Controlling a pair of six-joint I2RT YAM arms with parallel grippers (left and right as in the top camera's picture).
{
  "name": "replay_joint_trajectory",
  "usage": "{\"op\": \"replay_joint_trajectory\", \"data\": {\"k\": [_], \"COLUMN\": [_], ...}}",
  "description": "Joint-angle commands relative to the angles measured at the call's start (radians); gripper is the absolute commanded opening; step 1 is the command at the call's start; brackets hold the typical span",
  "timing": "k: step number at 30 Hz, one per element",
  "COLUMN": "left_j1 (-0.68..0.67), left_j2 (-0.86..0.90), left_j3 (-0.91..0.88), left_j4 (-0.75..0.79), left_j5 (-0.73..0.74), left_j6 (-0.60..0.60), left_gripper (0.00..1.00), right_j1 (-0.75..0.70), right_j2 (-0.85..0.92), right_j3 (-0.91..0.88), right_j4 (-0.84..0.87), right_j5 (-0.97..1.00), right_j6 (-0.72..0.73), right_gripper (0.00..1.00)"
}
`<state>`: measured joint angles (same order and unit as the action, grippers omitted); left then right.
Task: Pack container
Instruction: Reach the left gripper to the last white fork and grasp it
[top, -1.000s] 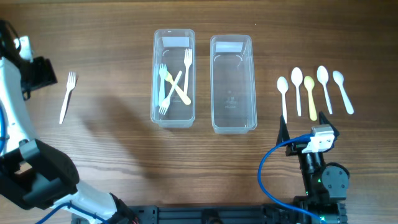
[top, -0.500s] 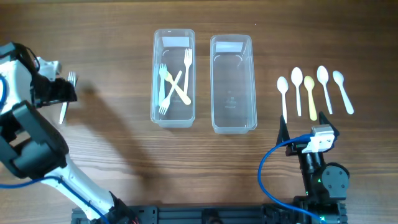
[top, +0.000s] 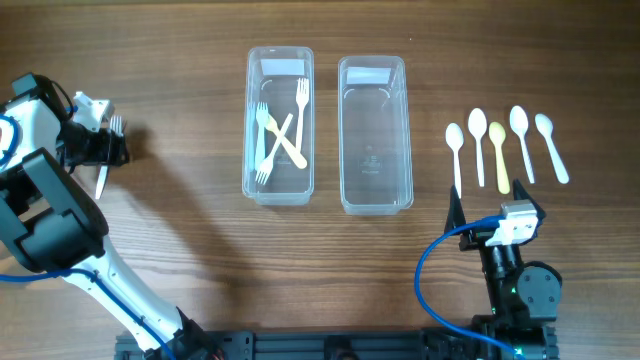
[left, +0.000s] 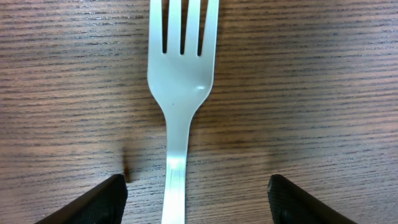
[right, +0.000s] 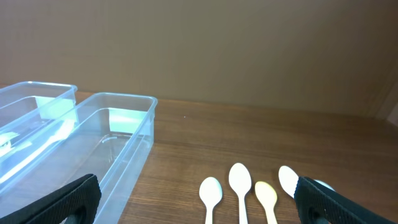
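Observation:
A white plastic fork (top: 106, 160) lies on the table at the far left. My left gripper (top: 103, 150) hangs right over it, open, with one finger on each side of the handle (left: 177, 180); the tines point away in the left wrist view. The left clear container (top: 279, 185) holds four forks (top: 280, 135). The right clear container (top: 376, 200) is empty. Several spoons (top: 500, 150), one yellow, lie in a row at the right. My right gripper (top: 480, 215) is open and empty at the front right, below the spoons (right: 239, 186).
Both containers stand side by side in the middle of the wooden table and show at the left of the right wrist view (right: 118, 134). A blue cable (top: 430, 270) loops by the right arm's base.
My left arm swung in from the far left edge and came down over the lone fork, which is now partly covered by the gripper. The right arm has not moved.

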<state>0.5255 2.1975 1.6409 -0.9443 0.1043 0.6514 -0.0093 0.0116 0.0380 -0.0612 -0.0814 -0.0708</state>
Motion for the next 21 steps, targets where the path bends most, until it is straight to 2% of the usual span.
{"op": "replay_joint_trajectory", "data": {"k": [1,2,17,21], "left_j1": [0.005,0.005,0.005,0.005], "left_j2": [0.01,0.01,0.01,0.01], "left_j3": [-0.002,-0.004,-0.005,-0.005], "left_j4": [-0.002,-0.002,-0.005,-0.014], "left_j5": [0.026,0.026,0.018,0.018], "left_j6": [0.022,0.021,-0.051,-0.065], "left_gripper": [0.68,0.64,0.43,0.28], "right_j1": [0.002,0.002,0.002,0.002], "right_j2": [-0.008,-0.008,-0.008,-0.008], "right_j3": [-0.005,-0.005,-0.005,-0.005], "right_j4": [0.006,0.006,0.006,0.006], "right_j5": [0.01,0.01,0.01,0.01], "right_j6": [0.018,0.018,0.018,0.018], "right_gripper": [1.0,1.0,1.0,1.0]}}
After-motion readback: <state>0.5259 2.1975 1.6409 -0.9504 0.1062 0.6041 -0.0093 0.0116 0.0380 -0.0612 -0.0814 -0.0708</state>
